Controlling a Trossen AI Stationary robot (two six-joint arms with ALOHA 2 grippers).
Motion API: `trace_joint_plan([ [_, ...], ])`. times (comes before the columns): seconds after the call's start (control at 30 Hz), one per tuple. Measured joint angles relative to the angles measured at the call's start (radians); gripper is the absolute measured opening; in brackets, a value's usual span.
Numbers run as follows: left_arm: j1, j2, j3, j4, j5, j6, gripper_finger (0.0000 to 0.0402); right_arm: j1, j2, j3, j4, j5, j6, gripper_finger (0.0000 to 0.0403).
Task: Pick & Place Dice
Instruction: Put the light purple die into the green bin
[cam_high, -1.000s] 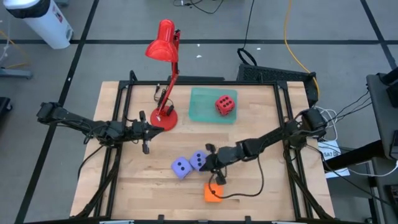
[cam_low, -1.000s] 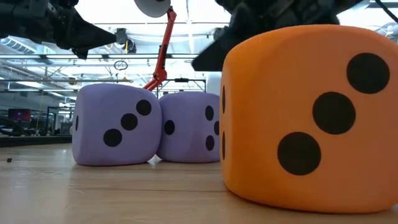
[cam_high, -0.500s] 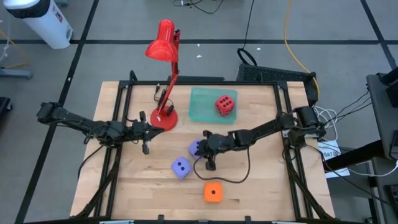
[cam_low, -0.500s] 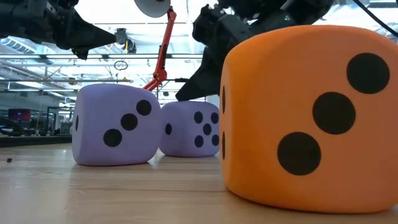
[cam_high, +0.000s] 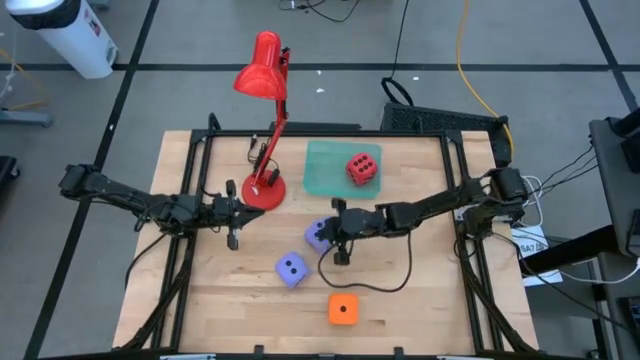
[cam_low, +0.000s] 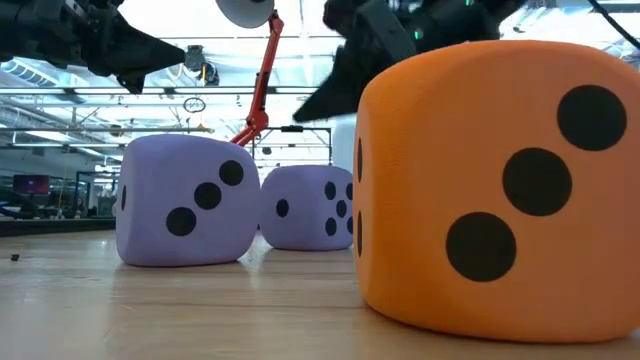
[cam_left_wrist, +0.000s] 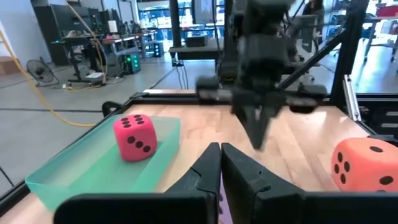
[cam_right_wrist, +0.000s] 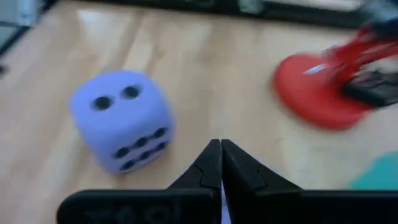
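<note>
The right gripper (cam_high: 337, 246) reaches in from the right to the middle of the wooden table (cam_high: 420, 300), its fingers (cam_right_wrist: 214, 163) pressed together and holding nothing. It sits just beside one lavender-blue die (cam_high: 318, 236) — whether it touches the cube cannot be told. The right wrist view shows the other lavender-blue die standing alone on the wood, two pips on top.

The second lavender-blue die (cam_high: 291, 268) lies a little nearer and to the left, apart from the first. The orange die (cam_high: 343, 309) rests near the table's front edge, clear of both; in the low view it fills the right side (cam_low: 495, 190), three pips facing the camera, with the two lavender cubes behind it.

The red die (cam_high: 361, 168) sits in a translucent green tray (cam_high: 325, 170) at the far side of the table, right of the red desk lamp (cam_high: 262, 80), whose round base (cam_high: 265, 188) stands on the wood.

The left gripper (cam_high: 235, 222) waits at the left — just beside the lamp's base, jaws closed, empty.
</note>
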Motion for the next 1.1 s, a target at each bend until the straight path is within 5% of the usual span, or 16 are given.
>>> trace_joint_plan([
  [0.17,0.0,0.0,0.0,-0.002,0.0,0.0,0.0026,-0.01,-0.073,0.041,-0.185,0.086,-0.135,0.0028],
  [0.47,0.002,0.0,0.0,-0.013,-0.002,0.028,0.0026,-0.08,0.027,0.445,-0.768,0.101,-0.164,0.0166],
  [0.83,0.002,0.0,0.0,-0.038,0.005,0.029,0.0026,-0.037,0.071,0.488,-0.73,-0.001,-0.403,0.0308],
  [1.0,0.002,0.0,0.0,-0.039,0.005,0.03,0.0026,-0.015,0.071,0.488,-0.711,0.087,-0.385,0.0373],
  [1.1,0.002,0.0,0.0,-0.039,0.005,0.03,0.0026,-0.035,0.071,0.488,-0.714,0.044,-0.343,0.0395],
])
